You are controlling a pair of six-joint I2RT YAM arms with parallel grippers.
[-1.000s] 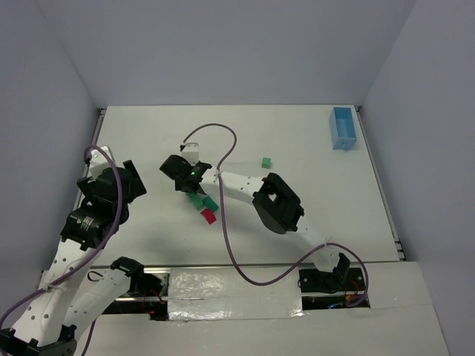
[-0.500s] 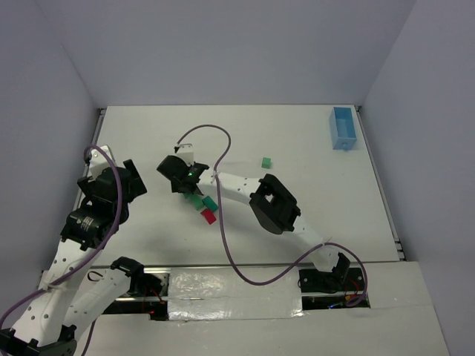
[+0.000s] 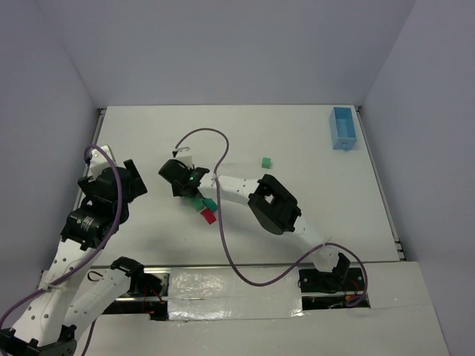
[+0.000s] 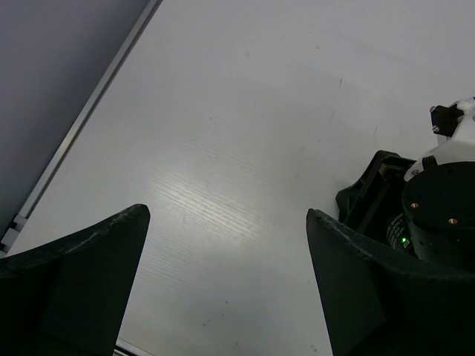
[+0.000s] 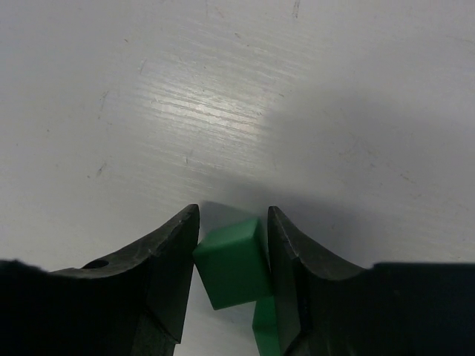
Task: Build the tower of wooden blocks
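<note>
My right gripper (image 3: 190,191) is low over the table, left of centre. Its jaws (image 5: 232,222) are shut on a green block (image 5: 231,261), which sits tilted between the fingers, just above the white table. A second green piece (image 5: 265,332) shows right under it. In the top view the held green block (image 3: 195,199) sits beside another green block (image 3: 211,203) and a red block (image 3: 209,216). A separate small green block (image 3: 265,162) lies to the right. My left gripper (image 4: 226,222) is open and empty at the table's left side (image 3: 128,182).
A light blue tray (image 3: 344,127) stands at the far right corner. The right arm's purple cable (image 3: 215,141) loops over the table behind the gripper. The right gripper's black body (image 4: 415,215) shows in the left wrist view. A metal rail (image 3: 100,141) edges the table's left side.
My right gripper has come down slightly and turned a little over the green block. The blocks have barely moved. The left arm has not moved.
</note>
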